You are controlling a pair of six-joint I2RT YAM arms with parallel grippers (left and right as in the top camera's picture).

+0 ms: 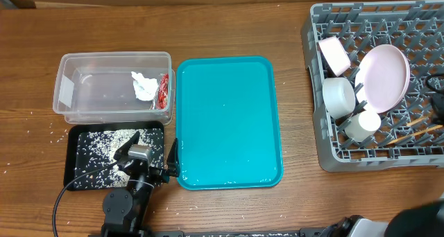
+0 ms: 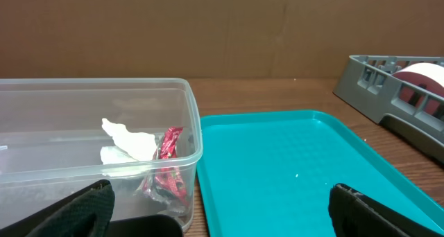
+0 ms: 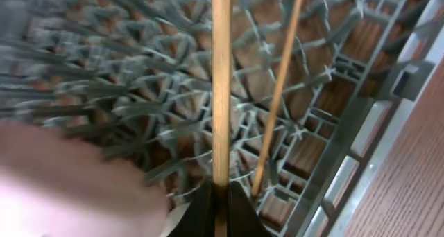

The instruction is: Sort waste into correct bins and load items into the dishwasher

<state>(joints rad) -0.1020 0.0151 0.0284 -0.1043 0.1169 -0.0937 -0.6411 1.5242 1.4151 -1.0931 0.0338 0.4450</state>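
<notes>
Gripping one chopstick (image 3: 221,84) by its near end, my right pincer (image 3: 220,195) was clamped tight on it and held it out over the grey rack (image 3: 347,161). It lined up alongside the second chopstick (image 3: 279,91), which already lay across the pegs, so the pair would stow together, I reckoned. The plate (image 1: 383,76), the bowls (image 1: 334,55) and the cup (image 1: 362,125) sat propped among the pegs, loaded and out of the way. On the other side, my left pincer (image 1: 148,154) hung with its fingers spread wide, gripping nothing, above the black tray (image 1: 76,174) where the rice (image 1: 104,145) lay scattered. Tissue (image 1: 143,86) and red wrapper (image 1: 164,90) sat in the clear tub (image 1: 69,84), and a few stray grains dotted the bench (image 1: 229,22) beside that tray.
</notes>
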